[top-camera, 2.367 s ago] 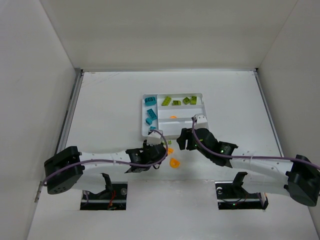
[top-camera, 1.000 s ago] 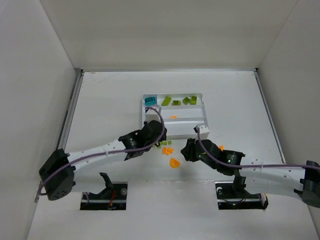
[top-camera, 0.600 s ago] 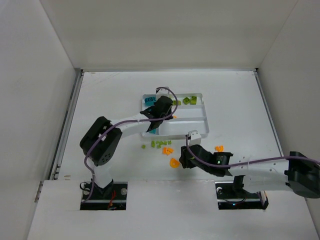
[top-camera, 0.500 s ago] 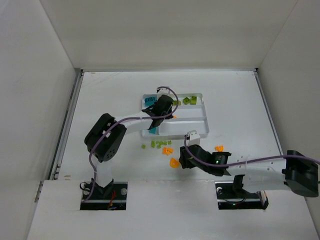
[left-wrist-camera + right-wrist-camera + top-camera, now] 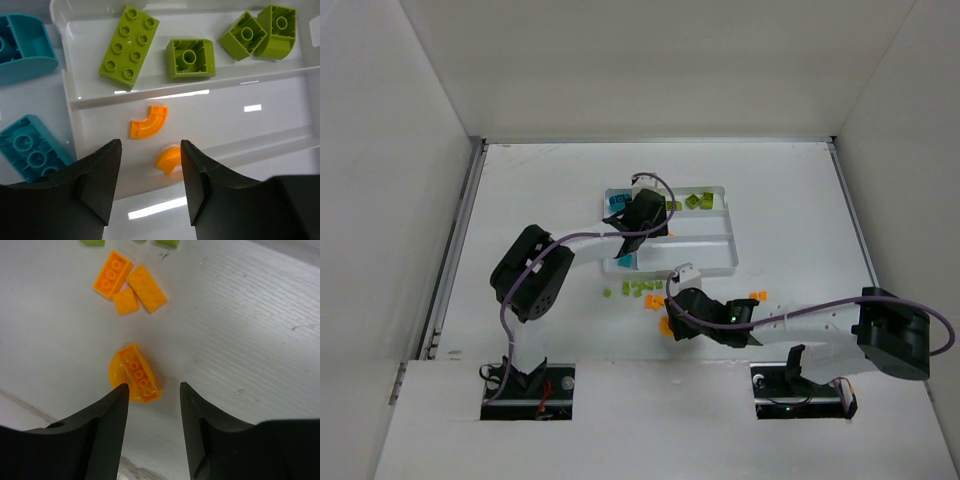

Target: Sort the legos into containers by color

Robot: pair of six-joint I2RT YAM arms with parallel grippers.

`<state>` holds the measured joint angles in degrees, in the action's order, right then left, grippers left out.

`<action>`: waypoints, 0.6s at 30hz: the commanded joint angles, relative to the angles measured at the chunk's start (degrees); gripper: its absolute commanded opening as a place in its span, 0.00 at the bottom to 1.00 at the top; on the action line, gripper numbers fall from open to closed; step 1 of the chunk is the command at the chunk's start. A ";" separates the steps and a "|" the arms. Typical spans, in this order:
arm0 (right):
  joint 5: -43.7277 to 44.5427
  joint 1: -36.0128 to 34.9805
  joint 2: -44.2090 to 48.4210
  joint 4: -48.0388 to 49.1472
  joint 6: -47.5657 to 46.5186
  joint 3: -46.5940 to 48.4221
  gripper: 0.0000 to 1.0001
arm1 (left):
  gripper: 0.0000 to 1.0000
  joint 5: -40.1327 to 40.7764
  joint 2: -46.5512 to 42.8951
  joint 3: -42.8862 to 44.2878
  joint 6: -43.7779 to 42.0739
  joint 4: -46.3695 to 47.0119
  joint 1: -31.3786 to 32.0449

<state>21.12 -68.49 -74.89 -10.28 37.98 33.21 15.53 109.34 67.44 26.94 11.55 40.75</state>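
My left gripper hangs open over the white tray, nothing between its fingers. Below it two orange curved legos lie in the middle container. Several lime legos fill the far container, and teal legos lie in the crosswise one. My right gripper stands open low over the table, just near of an orange half-round lego, which sits off its left finger. Three more orange legos lie grouped beyond it.
Loose lime legos lie on the table near the tray's front edge, by the orange group. Two orange legos sit to the right, beside the right arm. White walls enclose the table on three sides.
The left arm swung from the table up over the tray and its jaws opened. The right gripper slid left to the orange half-round lego and narrowed.
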 commanded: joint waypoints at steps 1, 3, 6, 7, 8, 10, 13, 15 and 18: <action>-2.14 -1.42 -1.30 1.41 -1.59 3.26 0.51 | 0.48 1.17 -8.77 -3.70 -0.92 1.98 -0.02; -2.75 -1.78 -2.71 1.41 -2.11 4.05 0.50 | 0.48 1.17 -13.52 -7.74 -0.75 2.60 0.25; -2.93 -1.78 -4.73 0.79 -2.38 4.93 0.49 | 0.45 1.17 -20.28 -14.42 0.04 3.21 0.51; -2.93 -1.78 -5.08 0.70 -2.38 5.11 0.48 | 0.44 1.17 -22.74 -16.70 0.30 3.21 0.60; -2.93 -1.78 -5.52 0.70 -2.38 5.20 0.47 | 0.44 1.26 -25.20 -18.99 0.74 3.04 0.69; -2.93 -1.78 -6.14 0.62 -2.64 5.28 0.45 | 0.43 1.69 -30.47 -23.82 1.80 2.69 0.86; -2.32 -1.78 -6.93 0.27 -3.26 5.55 0.45 | 0.43 3.89 -39.53 -31.38 3.55 0.85 1.39; -2.40 -1.60 -7.20 0.18 -3.70 5.81 0.44 | 0.42 5.38 -44.10 -34.73 4.78 -1.78 2.00; -2.93 -1.25 -8.33 0.18 -4.23 6.07 0.34 | 0.42 7.75 -49.64 -38.77 6.02 -6.09 3.49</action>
<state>18.57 -69.82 -81.73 -10.02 34.94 37.52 19.77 63.68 31.38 30.74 9.52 43.00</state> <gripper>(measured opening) 0.365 0.424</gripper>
